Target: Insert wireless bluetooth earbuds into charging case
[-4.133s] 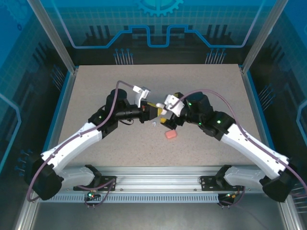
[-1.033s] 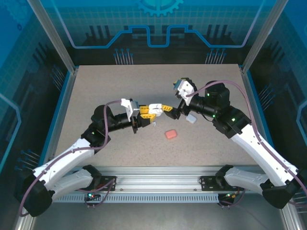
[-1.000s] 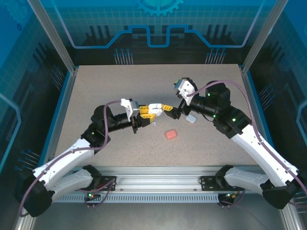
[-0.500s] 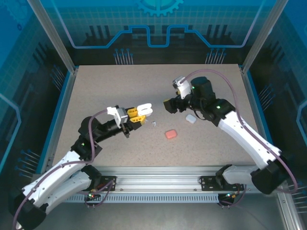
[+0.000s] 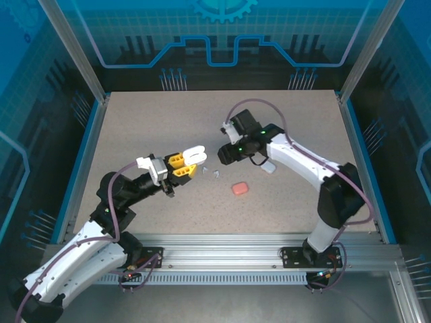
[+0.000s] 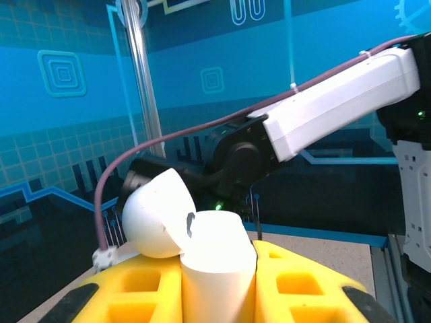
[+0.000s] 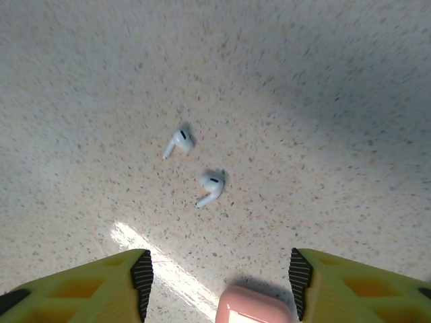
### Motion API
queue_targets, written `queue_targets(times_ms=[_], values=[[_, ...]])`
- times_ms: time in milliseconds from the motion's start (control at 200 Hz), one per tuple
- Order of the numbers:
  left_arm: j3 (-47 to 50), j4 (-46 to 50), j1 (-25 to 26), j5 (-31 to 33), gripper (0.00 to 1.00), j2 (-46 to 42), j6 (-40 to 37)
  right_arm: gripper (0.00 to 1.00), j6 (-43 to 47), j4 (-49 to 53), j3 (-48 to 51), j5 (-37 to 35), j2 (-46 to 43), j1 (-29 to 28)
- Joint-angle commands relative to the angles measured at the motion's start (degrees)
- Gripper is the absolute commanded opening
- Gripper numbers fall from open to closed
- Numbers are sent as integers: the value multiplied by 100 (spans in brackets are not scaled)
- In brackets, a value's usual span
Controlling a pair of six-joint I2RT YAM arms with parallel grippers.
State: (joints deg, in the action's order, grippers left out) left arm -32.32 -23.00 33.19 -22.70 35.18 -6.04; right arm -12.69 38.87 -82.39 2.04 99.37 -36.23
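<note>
Speckled tabletop [image 7: 323, 101] lies under my right pincer [image 7: 219, 269], jaws apart, empty. Best centre over the earbud [image 7: 211, 183] at twelve o'clock; my left pincer [image 5: 180, 163] clamps the open case [image 6: 215, 259].

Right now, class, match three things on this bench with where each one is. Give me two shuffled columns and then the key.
1. open white case
2. pink case
3. two white earbuds

a. loose on the table, side by side
b. clamped in the left gripper, lid open
c. on the table, nearest the arms' bases

Pairs: 1-b, 2-c, 3-a
</note>
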Motion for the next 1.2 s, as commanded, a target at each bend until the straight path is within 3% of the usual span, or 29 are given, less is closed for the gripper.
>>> queue_targets(times_ms=[0,225,375,765,1196], values=[[41,-16,41,23,0,-65,-64,58,-157,576,-447,-257,570,-209],[57,-36,47,15,0,-65,-63,61,-253,1028,-1234,-780,1663,-554],[59,-29,44,16,0,-73,-78,61,-414,1061,-1487,-715,2125,-666],[85,-81,41,-24,0,-61,-36,61,-480,1166,-1868,-821,2715,-769],[85,-73,47,-6,0,-56,-20,51,-399,1281,-2142,-815,3032,-778]])
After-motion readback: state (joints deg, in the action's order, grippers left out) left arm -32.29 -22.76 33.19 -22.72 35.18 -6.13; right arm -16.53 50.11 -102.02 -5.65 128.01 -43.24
